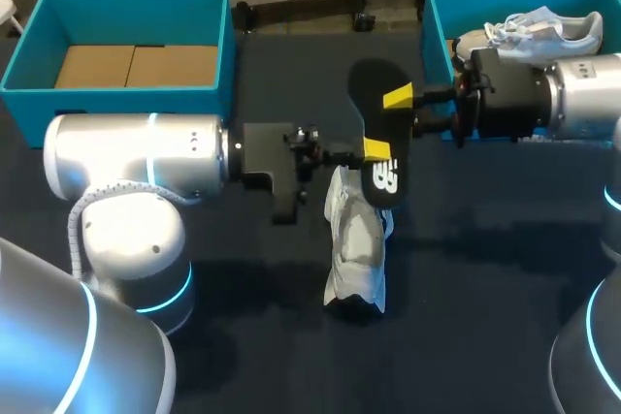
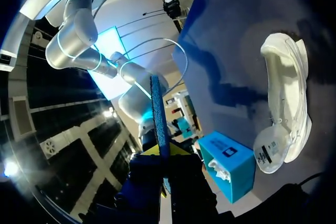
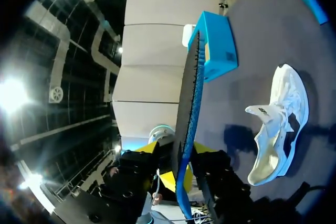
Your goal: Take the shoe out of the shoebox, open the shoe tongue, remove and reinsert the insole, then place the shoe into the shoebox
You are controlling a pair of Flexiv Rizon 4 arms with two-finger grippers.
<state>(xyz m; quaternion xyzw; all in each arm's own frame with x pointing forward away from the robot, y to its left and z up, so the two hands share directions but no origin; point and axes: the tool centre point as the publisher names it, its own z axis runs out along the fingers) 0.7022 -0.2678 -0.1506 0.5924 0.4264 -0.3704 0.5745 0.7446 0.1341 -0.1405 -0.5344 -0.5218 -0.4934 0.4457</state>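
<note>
A black insole (image 1: 374, 94) with a blue underside hangs edge-up above the table's middle. My left gripper (image 1: 374, 150) is shut on its near end; in the left wrist view the insole (image 2: 159, 114) rises straight out of that gripper (image 2: 163, 153). My right gripper (image 1: 400, 99) comes in from the right. Its fingers stand on either side of the insole (image 3: 191, 77) with a small gap showing, so this gripper (image 3: 181, 153) is open. Below them, a white shoe (image 1: 356, 249) stands on its sole on the dark table, also seen as the shoe (image 2: 286, 93) and the shoe (image 3: 278, 119).
A blue shoebox (image 1: 437, 16) at the back right holds a second white shoe (image 1: 543, 31). Another blue box (image 1: 126, 2) at the back left shows only its cardboard floor. Both arms hover level over the table's middle.
</note>
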